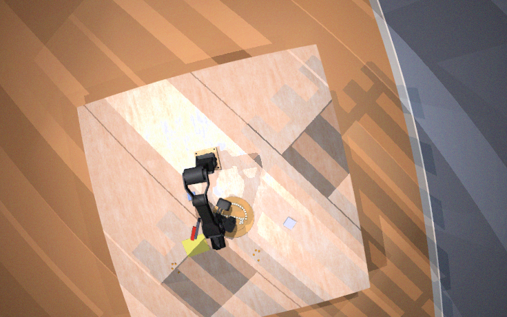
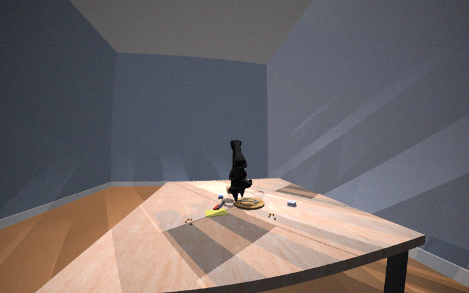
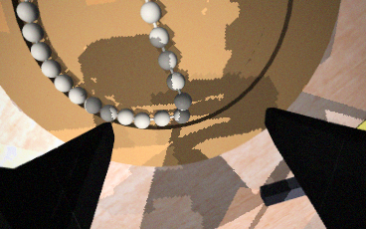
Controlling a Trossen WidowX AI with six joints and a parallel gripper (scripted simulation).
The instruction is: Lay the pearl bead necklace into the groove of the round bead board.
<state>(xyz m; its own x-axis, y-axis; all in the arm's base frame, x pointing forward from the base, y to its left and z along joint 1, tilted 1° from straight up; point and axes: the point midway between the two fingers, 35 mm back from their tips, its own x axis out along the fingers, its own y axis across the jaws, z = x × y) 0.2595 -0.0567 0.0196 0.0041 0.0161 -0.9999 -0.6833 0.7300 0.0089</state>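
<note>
The pearl bead necklace (image 3: pixel 141 120) (image 1: pixel 246 214) lies on the round bead board (image 3: pixel 139 147) (image 1: pixel 250 225) (image 2: pixel 259 206). In the wrist view, its left run follows the groove down and round to the bottom. There it turns sharply and runs up across the board's flat inner face, inside the groove. The groove on the right of that view holds no beads. My gripper (image 3: pixel 190 122) (image 2: pixel 239 197) is open and empty, with its fingertips wide apart on either side of the turn, low over the board's edge. The arm hides part of the board in the top view.
A yellow sheet (image 1: pixel 193 247) (image 2: pixel 216 213) and a red-and-dark tool (image 1: pixel 193 233) (image 2: pixel 216 207) lie beside the board. A blue block (image 1: pixel 189 197) (image 2: pixel 220 196) is near the arm. A pale block (image 1: pixel 289 222) (image 2: pixel 291 204) is beyond the board. Small gold beads lie in two groups.
</note>
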